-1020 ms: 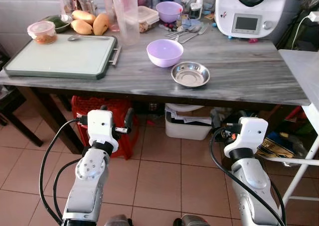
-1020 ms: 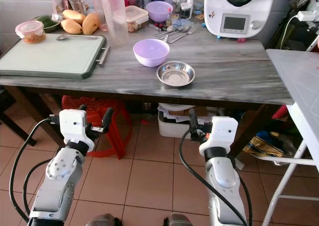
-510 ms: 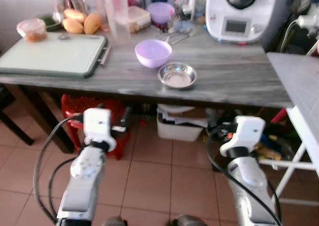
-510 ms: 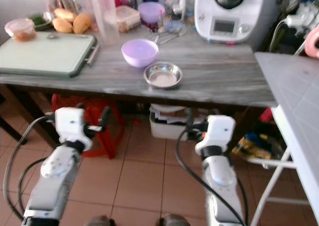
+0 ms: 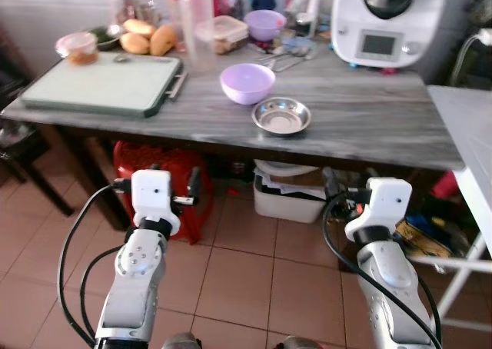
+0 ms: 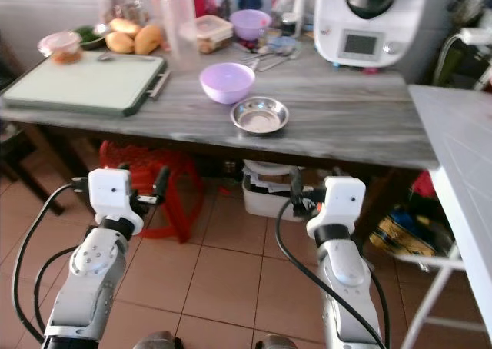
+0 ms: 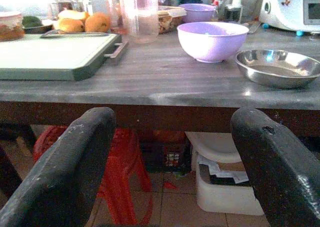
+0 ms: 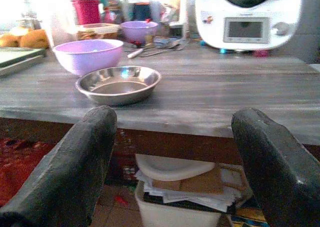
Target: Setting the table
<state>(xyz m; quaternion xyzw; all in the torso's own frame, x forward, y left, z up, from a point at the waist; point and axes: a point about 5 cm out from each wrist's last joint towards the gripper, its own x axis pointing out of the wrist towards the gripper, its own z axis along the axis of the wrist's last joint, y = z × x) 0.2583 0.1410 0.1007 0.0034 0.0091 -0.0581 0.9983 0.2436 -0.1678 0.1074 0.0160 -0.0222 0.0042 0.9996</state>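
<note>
A purple bowl (image 5: 247, 83) stands on the grey table (image 5: 369, 126), and a shallow steel dish (image 5: 281, 116) sits just in front of it to the right. Behind them lie loose spoons and forks (image 5: 288, 55) and a smaller purple bowl (image 5: 264, 24). Both arms are held low in front of the table, below its front edge. My left gripper (image 7: 172, 132) is open and empty and faces the purple bowl (image 7: 212, 40). My right gripper (image 8: 172, 132) is open and empty and faces the steel dish (image 8: 118, 83).
A pale green cutting board (image 5: 100, 94) covers the table's left end, with mangoes (image 5: 146, 40), a food tub (image 5: 81, 48) and a clear bottle (image 5: 196, 26) behind. A white appliance (image 5: 384, 22) stands back right. Under the table are a red stool (image 5: 154, 164) and a white bin (image 5: 288, 195). A white side table (image 5: 473, 134) stands right.
The whole picture has swung sideways and back, so the camera moved. Both grippers keep the same open pose below the table edge; nothing on the table has shifted.
</note>
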